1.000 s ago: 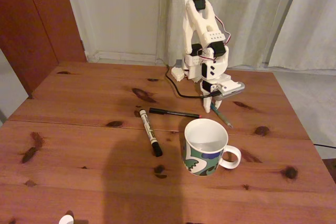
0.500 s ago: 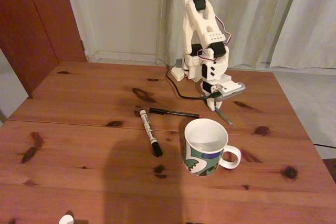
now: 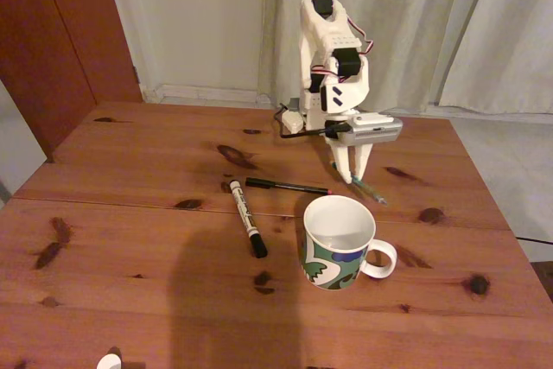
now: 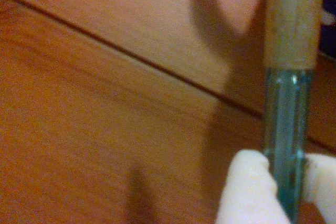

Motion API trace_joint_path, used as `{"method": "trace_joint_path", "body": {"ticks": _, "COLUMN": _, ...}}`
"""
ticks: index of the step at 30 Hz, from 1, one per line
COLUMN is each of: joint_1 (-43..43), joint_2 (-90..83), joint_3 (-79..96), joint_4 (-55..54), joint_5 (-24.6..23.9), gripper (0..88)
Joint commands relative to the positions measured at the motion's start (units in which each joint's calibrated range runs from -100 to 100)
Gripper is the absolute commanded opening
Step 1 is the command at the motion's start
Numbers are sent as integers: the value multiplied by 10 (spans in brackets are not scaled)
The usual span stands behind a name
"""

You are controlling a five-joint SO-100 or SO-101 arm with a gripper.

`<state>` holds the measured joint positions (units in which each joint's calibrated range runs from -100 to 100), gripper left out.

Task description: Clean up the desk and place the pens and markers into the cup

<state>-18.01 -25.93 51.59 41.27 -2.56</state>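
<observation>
We have the end effector [image 3: 354, 174] closed on the teal-green pen [image 3: 368, 188], behind the cup [image 3: 338, 240] on the worktop [image 3: 130, 239]. In the wrist view the two white fingertips [image 4: 247, 182] pinch the clear teal barrel [image 4: 286, 145] from either side, with a tan section of the pen beyond them. In the fixed view the pen slopes down and to the right from the fingers; we cannot tell whether its far tip touches the wood or hangs just above it.

We judge the step in hand to be the pick of the first pen, the grasp made and the carry not yet done. The cup stands upright and looks empty, its handle to the right. The thin black pen with a red end [image 3: 288, 185] lies just behind the cup's left side, and the white marker with black cap [image 3: 247, 217] lies to the cup's left, apart from it.

Next we need to raise the pen clear of the rim, bring it over the cup's mouth, tilt it nearer upright, then release.
</observation>
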Motion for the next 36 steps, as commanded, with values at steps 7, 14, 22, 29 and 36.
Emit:
{"method": "trace_joint_path", "body": {"ticks": 7, "joint_1": 41, "joint_2": -50, "joint_3": -148, "joint_4": -11, "joint_5": 6, "gripper": 9}}
{"method": "trace_joint_path", "body": {"ticks": 14, "joint_1": 68, "joint_2": -51, "joint_3": -190, "joint_4": -76, "joint_5": -19, "gripper": 9}}
{"method": "trace_joint_path", "body": {"ticks": 22, "joint_1": 90, "joint_2": -27, "joint_3": -190, "joint_4": -232, "joint_5": -37, "gripper": 9}}
{"method": "trace_joint_path", "body": {"ticks": 29, "joint_1": 90, "joint_2": 67, "joint_3": -205, "joint_4": -350, "joint_5": -42, "gripper": 9}}
{"method": "trace_joint_path", "body": {"ticks": 36, "joint_1": 91, "joint_2": 178, "joint_3": -296, "joint_4": -391, "joint_5": -41, "gripper": 9}}
